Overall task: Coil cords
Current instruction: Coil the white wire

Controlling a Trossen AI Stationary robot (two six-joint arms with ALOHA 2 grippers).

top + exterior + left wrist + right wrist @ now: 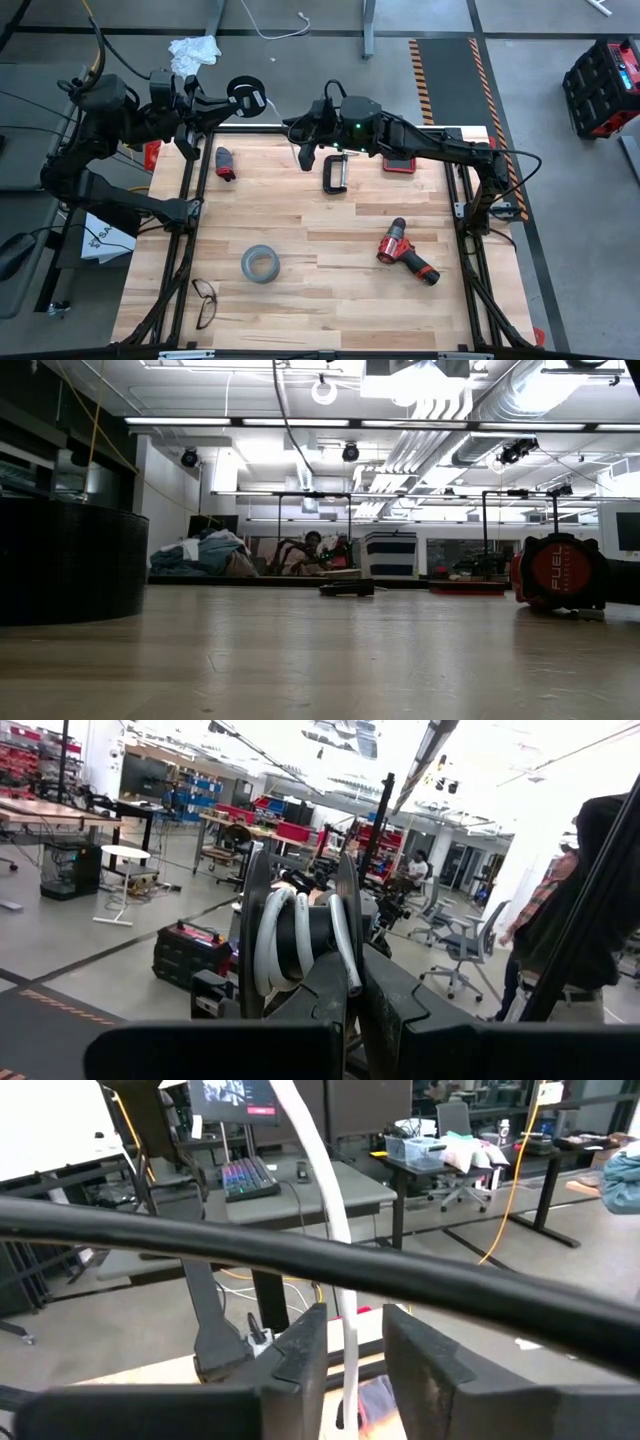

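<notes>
Spool on edge pinched in left jaws, cord upright between right jaws, grip unclear

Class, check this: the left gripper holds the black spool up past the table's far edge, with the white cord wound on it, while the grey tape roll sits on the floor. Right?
Not quite. The grey tape roll lies on the table, as the high view shows. The rest stands: the left gripper holds the spool with the cord wound on it.
</notes>
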